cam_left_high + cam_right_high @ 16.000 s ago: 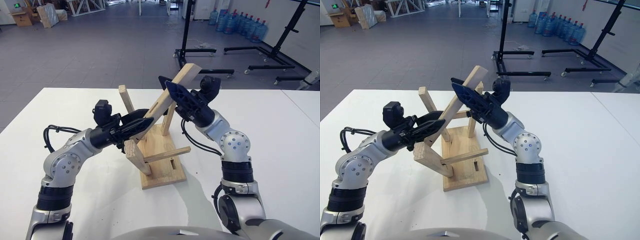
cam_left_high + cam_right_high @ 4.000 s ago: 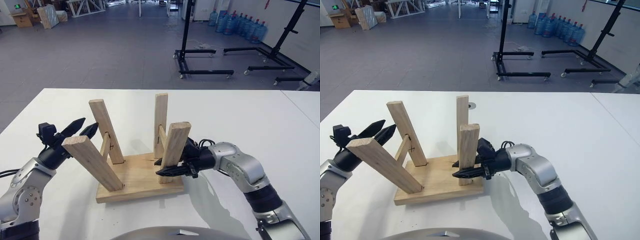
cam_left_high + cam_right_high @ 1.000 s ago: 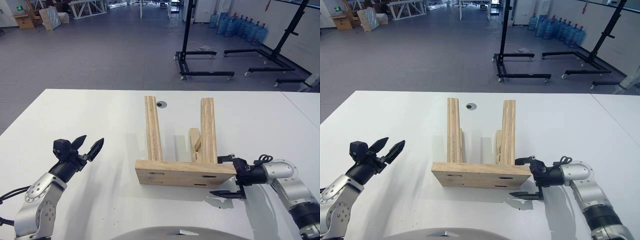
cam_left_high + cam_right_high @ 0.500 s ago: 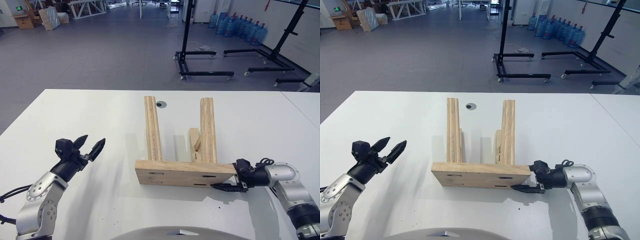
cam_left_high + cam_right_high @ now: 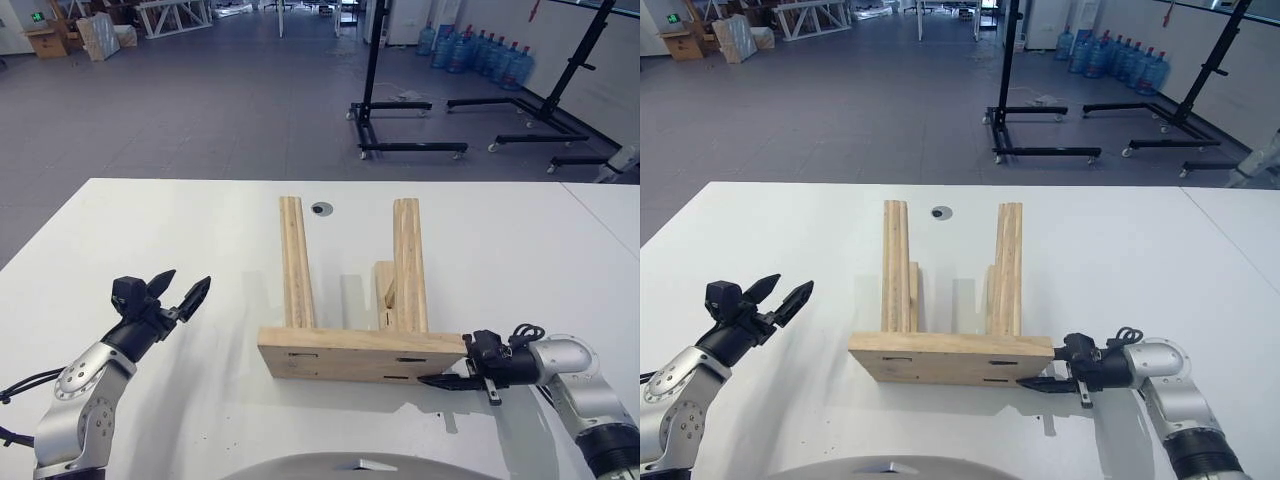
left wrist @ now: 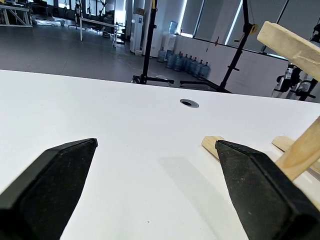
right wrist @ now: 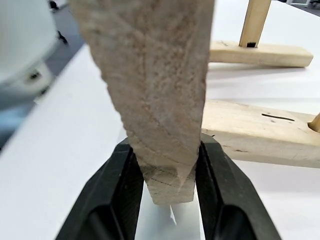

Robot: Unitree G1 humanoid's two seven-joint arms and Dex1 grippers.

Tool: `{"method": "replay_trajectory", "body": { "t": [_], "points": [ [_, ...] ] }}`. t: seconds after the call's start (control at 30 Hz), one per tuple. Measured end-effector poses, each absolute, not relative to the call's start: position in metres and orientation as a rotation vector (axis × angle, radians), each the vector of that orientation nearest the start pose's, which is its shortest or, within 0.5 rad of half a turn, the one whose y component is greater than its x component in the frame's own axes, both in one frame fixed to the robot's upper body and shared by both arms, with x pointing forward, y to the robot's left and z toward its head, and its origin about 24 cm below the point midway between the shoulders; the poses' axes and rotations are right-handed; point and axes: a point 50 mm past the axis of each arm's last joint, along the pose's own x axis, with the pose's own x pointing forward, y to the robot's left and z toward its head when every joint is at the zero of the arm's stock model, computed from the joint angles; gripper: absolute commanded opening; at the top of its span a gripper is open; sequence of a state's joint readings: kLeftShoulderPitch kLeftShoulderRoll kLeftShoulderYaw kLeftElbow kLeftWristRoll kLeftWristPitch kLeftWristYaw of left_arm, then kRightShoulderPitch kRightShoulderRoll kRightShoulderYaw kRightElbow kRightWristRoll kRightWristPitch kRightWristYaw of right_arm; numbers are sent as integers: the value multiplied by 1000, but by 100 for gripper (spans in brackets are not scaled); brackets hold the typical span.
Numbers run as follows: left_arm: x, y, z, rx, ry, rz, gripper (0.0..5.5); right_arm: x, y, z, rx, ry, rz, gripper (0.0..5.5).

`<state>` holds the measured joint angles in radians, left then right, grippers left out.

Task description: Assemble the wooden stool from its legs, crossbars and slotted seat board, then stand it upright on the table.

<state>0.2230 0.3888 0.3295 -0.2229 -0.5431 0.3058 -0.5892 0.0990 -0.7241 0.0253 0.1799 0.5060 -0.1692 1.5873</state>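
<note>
Head view: the stool (image 5: 410, 300) lies sideways on the table (image 5: 150, 220), legs (image 5: 293, 260) pointing far. The right gripper (image 5: 445, 380) pinches the near seat board (image 5: 340, 355) at its right corner.

Left wrist view: the left gripper (image 6: 156, 144) gapes wide, empty.

Right wrist view: fingers (image 7: 112, 195) clamp the board's edge. Tipping it upright wants a firm pinch and a slow pivot.

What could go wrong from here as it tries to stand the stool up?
The right gripper pinches only one end of the seat board, so the stool may twist or slip when lifted. The left gripper is open and apart from the stool, so nothing steadies its other end.
</note>
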Motion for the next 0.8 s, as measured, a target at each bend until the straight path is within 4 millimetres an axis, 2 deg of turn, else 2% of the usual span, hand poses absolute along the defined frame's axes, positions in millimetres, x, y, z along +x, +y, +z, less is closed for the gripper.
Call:
{"method": "replay_trajectory", "body": {
  "t": [0.1, 0.27, 0.43, 0.57, 0.67, 0.8],
  "points": [
    [194, 266, 61, -201, 126, -297, 433, 185, -250, 66, 116, 299, 1477, 133],
    [181, 279, 41, -257, 173, -226, 433, 194, -253, 82, 270, 380, 1437, 133],
    [178, 280, 32, -288, 180, -198, 433, 230, -262, 108, 541, 407, 1325, 133],
    [178, 280, 26, -300, 188, -189, 433, 228, -264, 124, 688, 498, 1340, 133],
    [179, 278, 25, -305, 183, -190, 433, 256, -217, 141, 772, 482, 1318, 133],
    [181, 274, 24, -315, 177, -199, 433, 279, -154, 158, 855, 477, 1292, 132]
  ]
}}
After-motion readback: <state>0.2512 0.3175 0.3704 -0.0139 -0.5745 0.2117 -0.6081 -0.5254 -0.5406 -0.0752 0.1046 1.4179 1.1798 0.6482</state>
